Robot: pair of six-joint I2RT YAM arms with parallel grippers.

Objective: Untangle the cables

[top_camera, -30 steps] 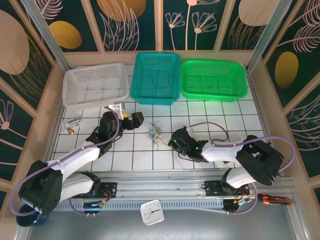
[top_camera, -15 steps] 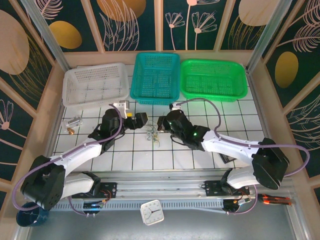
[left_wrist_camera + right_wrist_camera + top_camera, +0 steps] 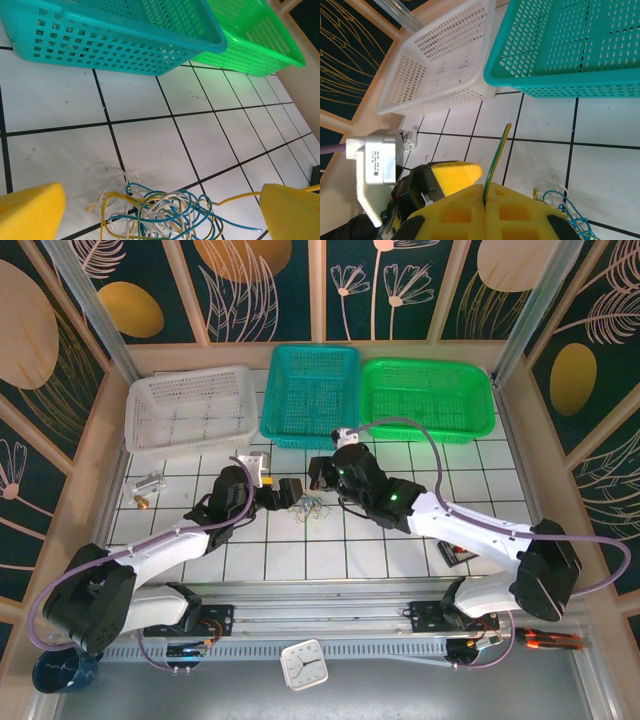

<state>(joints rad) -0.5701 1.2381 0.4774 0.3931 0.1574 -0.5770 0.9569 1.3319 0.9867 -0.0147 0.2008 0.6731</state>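
Right gripper [image 3: 485,192] clamps one yellow cable [image 3: 496,155] just before the teal basket [image 3: 560,50]; left gripper [image 3: 287,492], spread wide, is above and short of the tangled cables [image 3: 160,212] there.

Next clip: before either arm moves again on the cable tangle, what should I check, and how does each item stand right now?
1. Left gripper open: ok, it is above and short of the tangle.
2. Right gripper shut on a strand: ok, a yellow-green wire sticks out of its closed jaws.
3. Held wire free of the tangle: cannot tell.
4. Tangle on the table, apart from the teal basket: ok.
5. Strands separated: not ok, white, blue and yellow ones lie knotted together.
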